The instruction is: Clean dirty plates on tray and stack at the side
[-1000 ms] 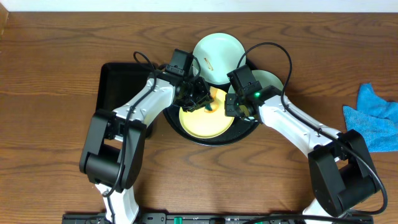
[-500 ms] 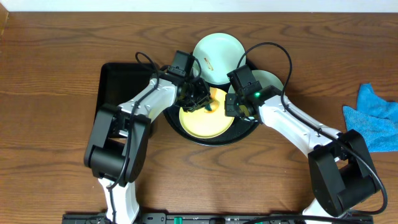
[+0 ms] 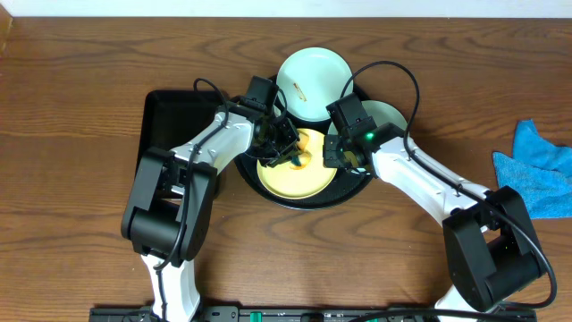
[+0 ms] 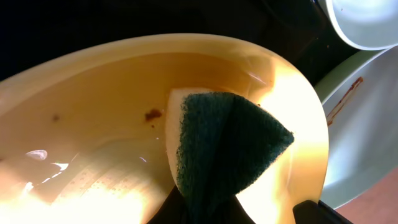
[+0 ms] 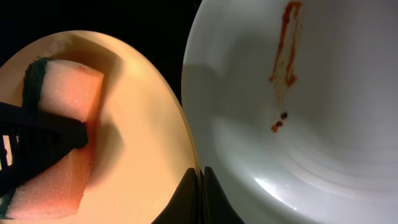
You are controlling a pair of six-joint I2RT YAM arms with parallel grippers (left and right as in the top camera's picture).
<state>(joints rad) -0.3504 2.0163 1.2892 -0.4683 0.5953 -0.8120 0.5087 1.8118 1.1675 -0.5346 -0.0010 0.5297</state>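
Leaning in over the round tray point(image 3: 250, 182), the left gripper point(image 3: 282, 145) is pinching one sponge point(image 4: 230, 149) onto the single yellow plate point(image 3: 299, 177), and the right gripper point(image 5: 199, 186) is clamping that plate's rim. Two mint plates point(image 3: 313, 72) are sitting along the tray's far and right sides.

Blue cloth point(image 3: 541, 174) cut off at right edge; tray point(image 3: 308, 202) mostly beneath plates point(image 3: 304, 174)
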